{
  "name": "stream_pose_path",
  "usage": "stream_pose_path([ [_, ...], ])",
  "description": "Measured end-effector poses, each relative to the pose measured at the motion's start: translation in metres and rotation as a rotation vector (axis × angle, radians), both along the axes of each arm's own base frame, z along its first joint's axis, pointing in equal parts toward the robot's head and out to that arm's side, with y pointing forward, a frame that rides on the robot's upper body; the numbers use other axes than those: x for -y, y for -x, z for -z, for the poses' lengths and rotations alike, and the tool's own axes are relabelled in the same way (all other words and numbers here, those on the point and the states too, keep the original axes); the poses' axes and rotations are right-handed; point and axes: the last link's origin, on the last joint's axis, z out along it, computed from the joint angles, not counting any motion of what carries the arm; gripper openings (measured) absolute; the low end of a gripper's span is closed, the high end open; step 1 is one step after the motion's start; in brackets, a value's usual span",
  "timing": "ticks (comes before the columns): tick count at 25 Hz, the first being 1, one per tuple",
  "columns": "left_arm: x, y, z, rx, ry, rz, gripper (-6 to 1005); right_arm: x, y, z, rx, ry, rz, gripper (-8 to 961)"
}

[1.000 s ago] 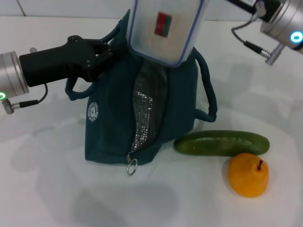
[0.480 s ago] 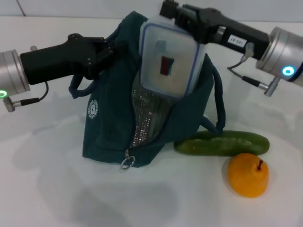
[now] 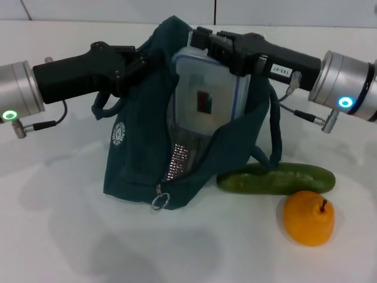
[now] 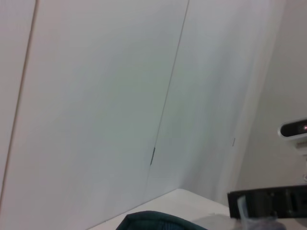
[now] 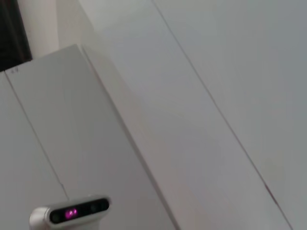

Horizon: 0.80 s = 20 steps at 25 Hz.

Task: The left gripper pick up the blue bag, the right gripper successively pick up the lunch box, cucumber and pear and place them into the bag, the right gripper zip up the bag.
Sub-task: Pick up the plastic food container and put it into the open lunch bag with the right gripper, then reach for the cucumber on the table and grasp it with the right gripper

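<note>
1. The left hand [image 3: 143, 62] comes in from the left of the head view and is closed on the upper edge of the blue bag [image 3: 135, 159], near one padded handle; holding that edge up appears to be what keeps the bag standing on the white desk [image 3: 59, 236] with its mouth spread

2. The bag's zipper is undone down the front, showing the silver foil lining [image 3: 179, 156], and the ring pull [image 3: 158, 203] hangs at the bottom of the opening

3. The right hand [image 3: 203, 42] reaches in from the right with its fingers clamped on the top end of the lunch box [image 3: 206, 94]; gripping that end leaves the lower end free to enter the bag

4. The lunch box stands nearly upright with its lower end already inside the mouth of the bag, between the two fabric sides, while its upper part is above the rim; I judge the insertion to be partway done

5. The cucumber [image 3: 275, 178] lies on the desk just beside the bag's right foot, and the pear [image 3: 308, 217] sits in front of it, touching or nearly so; both wait within the right arm's reach

6. The wrist views show only walls and little of the work
</note>
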Motion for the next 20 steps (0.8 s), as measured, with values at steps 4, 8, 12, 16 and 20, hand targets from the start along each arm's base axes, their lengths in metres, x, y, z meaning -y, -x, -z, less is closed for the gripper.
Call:
stream_pose_path([
  [4, -0.001, 0.000, 0.000, 0.000, -0.001, -0.003, 42, 0.001, 0.001, -0.001, 0.028, 0.018, -0.028, 235],
  [8, -0.002, 0.000, 0.003, 0.004, 0.002, -0.010, 43, 0.000, 0.002, -0.003, 0.036, 0.023, -0.044, 249],
  [12, -0.005, 0.001, 0.004, -0.002, -0.008, -0.022, 43, -0.001, 0.003, -0.012, 0.012, 0.015, -0.062, 264],
  [16, -0.004, 0.005, 0.004, -0.014, -0.025, -0.029, 43, 0.001, -0.001, -0.032, 0.011, 0.003, -0.112, 313],
  [20, -0.003, 0.008, 0.006, -0.016, -0.027, -0.034, 43, 0.001, -0.018, -0.066, 0.158, 0.051, -0.149, 465],
])
